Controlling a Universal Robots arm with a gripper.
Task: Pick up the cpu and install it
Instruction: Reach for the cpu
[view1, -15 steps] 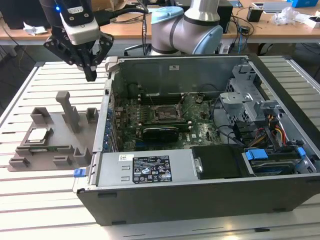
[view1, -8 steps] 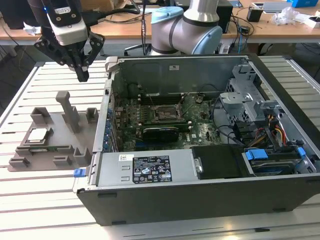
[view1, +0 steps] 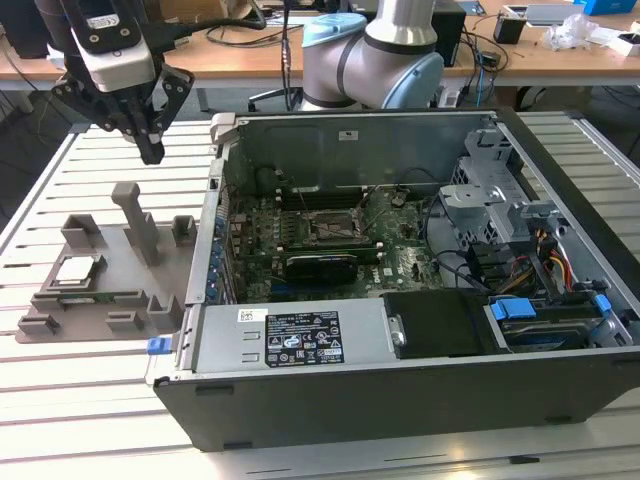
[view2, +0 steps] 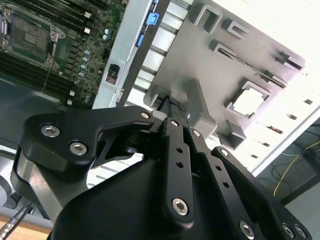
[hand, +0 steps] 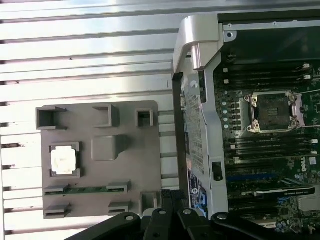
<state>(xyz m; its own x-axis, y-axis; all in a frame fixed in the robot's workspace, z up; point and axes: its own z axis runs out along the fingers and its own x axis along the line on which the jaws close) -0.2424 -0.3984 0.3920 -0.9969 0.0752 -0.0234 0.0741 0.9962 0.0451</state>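
1. Grey tray (view1: 120, 278) sits at 9 o'clock of the open case (view1: 300, 405) in the exterior view. The cpu (view1: 78, 270) lies in a tray pocket on the side away from the case, untouched.
2. Gripper (view1: 152, 152) hangs over the tray's tall post (view1: 136, 218), fingers pinched together, holding nothing.
3. Sticker (view1: 300, 338) on the power supply (view1: 215, 350): can't read the print.
4. First wrist view looks straight down on the cpu (hand: 64, 161) and socket (hand: 272, 112), with the case wall (hand: 197, 110) between them.

exterior view: arm (view1: 375, 60) cut off by top edge, gripper (view1: 152, 148) upper body too | first wrist view: gripper (hand: 169, 194) linkage cut by pic edge, covers tray (hand: 132, 165) rim; pc case (hand: 197, 40) runs off edge | second wrist view: gripper bulk hides part of tray; cpu (view2: 252, 102) top glared white, detail can't tell
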